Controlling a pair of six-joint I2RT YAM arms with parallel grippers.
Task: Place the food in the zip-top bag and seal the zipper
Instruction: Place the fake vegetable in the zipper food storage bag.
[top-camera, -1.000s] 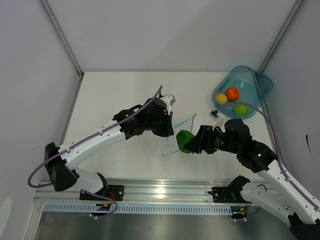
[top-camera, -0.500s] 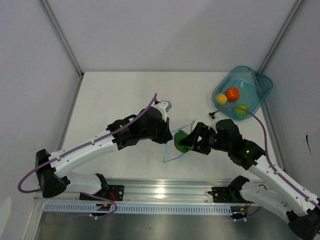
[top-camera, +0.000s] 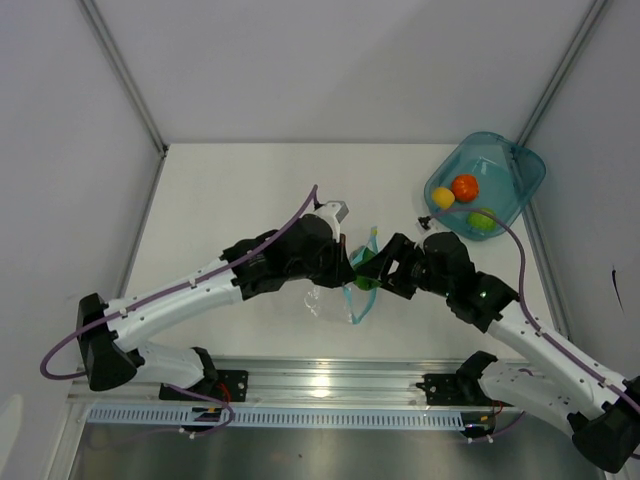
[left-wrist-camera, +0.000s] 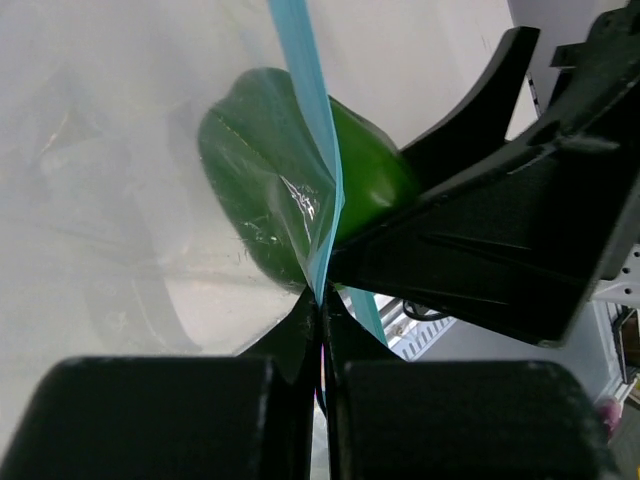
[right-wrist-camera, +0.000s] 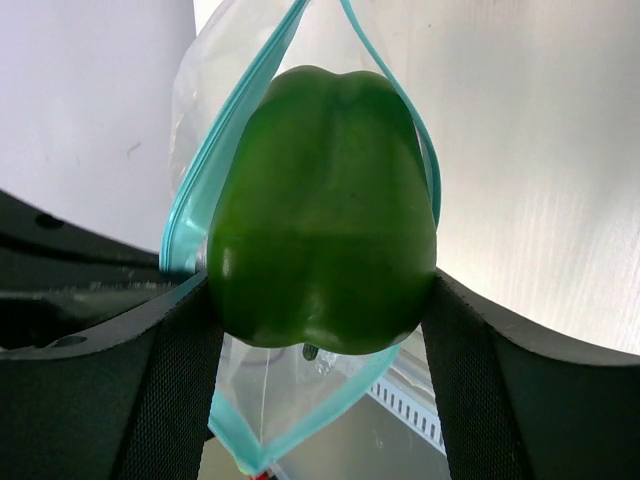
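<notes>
My left gripper (left-wrist-camera: 322, 300) is shut on the blue-teal zipper (left-wrist-camera: 305, 120) of the clear zip-top bag (top-camera: 330, 303), and holds the mouth up over the table. My right gripper (right-wrist-camera: 320, 290) holds the dark green food (right-wrist-camera: 320, 210), a toy pepper. The pepper sits in the bag's open mouth with the zipper (right-wrist-camera: 205, 180) looped around it. From above, the two grippers meet at the pepper (top-camera: 366, 276). Through the bag film the left wrist view shows the pepper (left-wrist-camera: 265, 180). The yellow (top-camera: 443, 197), orange-red (top-camera: 464, 187) and light green (top-camera: 482, 220) food lie in a bowl.
The translucent teal bowl (top-camera: 520, 170) stands at the table's back right corner, close to the right wall. White walls enclose the table on the left, right and back. A metal rail (top-camera: 320, 385) with the arm bases runs along the near edge.
Both grippers have come together near the table's middle. The right gripper has lowered the pepper a little at the bag's mouth, and the left gripper has moved the bag slightly.
</notes>
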